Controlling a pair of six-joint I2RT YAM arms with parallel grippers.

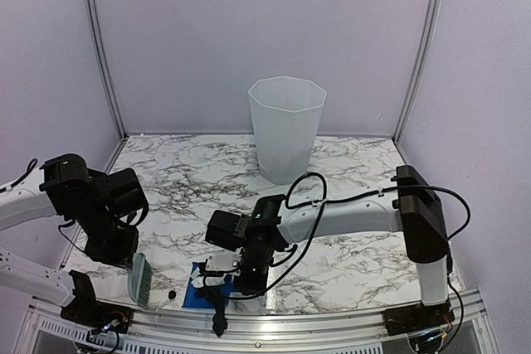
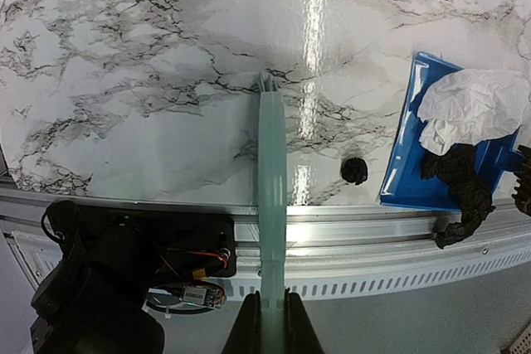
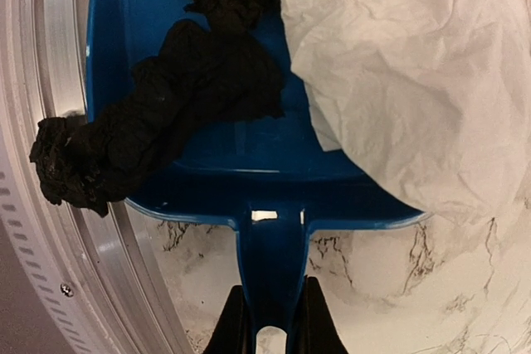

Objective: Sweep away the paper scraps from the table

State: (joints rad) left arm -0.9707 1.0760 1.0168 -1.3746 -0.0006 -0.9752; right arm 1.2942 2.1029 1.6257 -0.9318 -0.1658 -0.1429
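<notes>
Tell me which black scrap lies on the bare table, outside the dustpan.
The small round scrap between brush and dustpan, touching neither. The bigger black scraps lie in the dustpan or drape over its rim.

Table (image 1: pixel 357 254): white marble pattern with grey-black veins; front edge (image 2: pixel 373 230) was bare silver metal. Dustpan (image 3: pixel 207 163) was solid blue. Inside the dustpan: black twisted paper scraps (image 3: pixel 191 97) and one plain white crumpled sheet (image 3: pixel 415 80). Small scrap (image 2: pixel 354 171) just left of the dustpan was black. Brush (image 2: pixel 271 172), further left of the dustpan, was pale translucent green. Bin (image 1: pixel 286 126) behind the dustpan was frosted white, unpatterned.
</notes>
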